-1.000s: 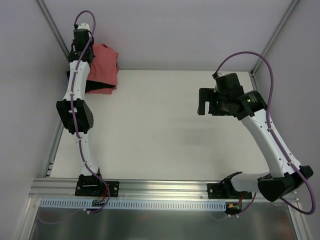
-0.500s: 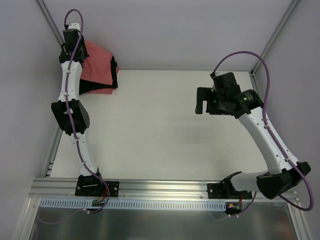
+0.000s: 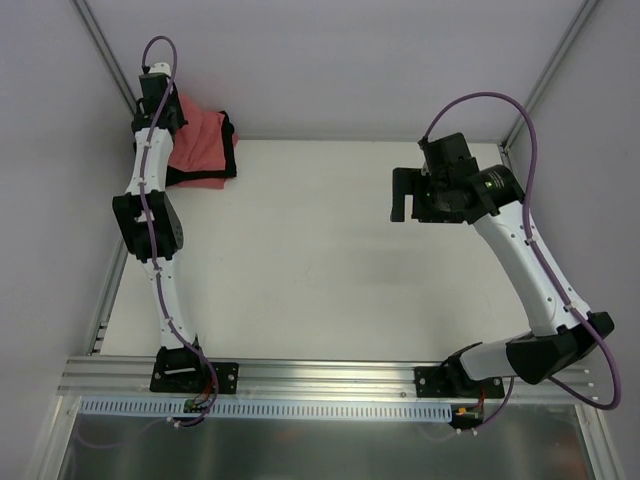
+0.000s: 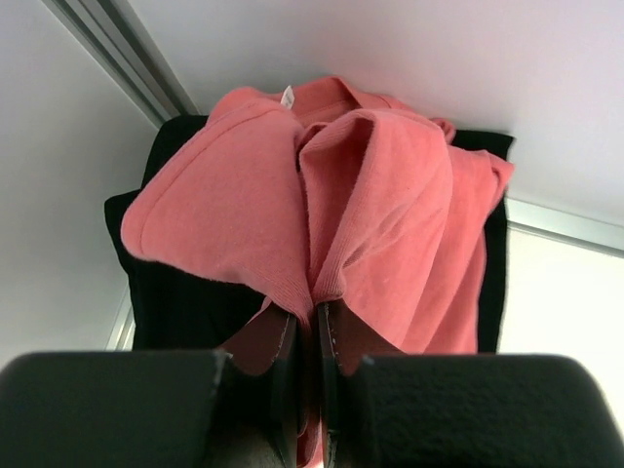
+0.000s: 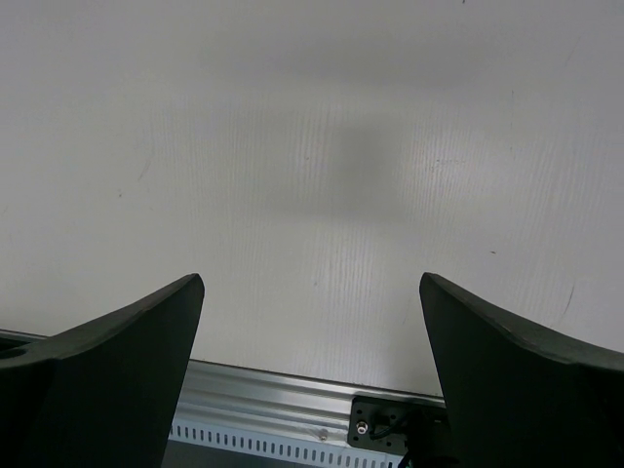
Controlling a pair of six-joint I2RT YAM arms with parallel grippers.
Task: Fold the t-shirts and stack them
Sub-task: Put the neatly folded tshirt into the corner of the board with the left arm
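At the far left corner of the table, the left gripper pinches a fold of a coral-red t-shirt, bunched over the black t-shirt. The right gripper hangs with its jaws spread wide above the table's right half.

coral-red t-shirt: 2 | black t-shirt: 1 | table: 1

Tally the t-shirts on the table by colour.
Coral-red cotton t-shirt: 2
Black cotton t-shirt: 1
Total: 3
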